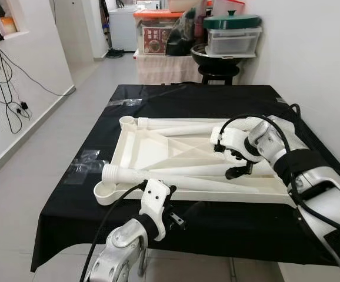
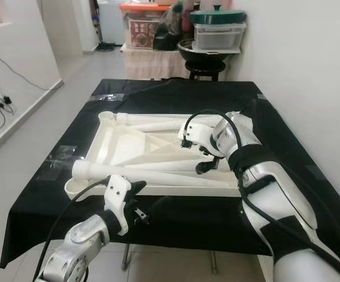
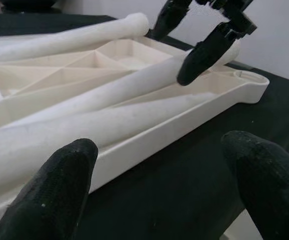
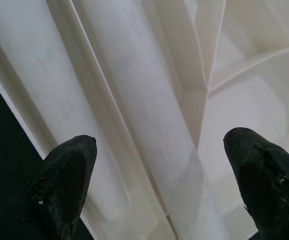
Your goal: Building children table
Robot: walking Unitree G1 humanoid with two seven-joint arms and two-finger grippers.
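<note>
Your white table panel (image 1: 158, 150) lies upside down mid-tabletop (image 1: 229, 100) on the black cloth, with loose white legs (image 1: 187, 182) resting in it. Your right gripper (image 1: 236, 163) hovers over the legs, fingers wide. Your left gripper (image 3: 164, 180) sits off the near edge, fingers wide, holding nothing.

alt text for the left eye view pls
A white plastic children's tabletop lies upside down on a black-covered table, with long white tube legs resting across it. The right claw hovers open above the legs, and the left claw sits at the near edge.
</note>
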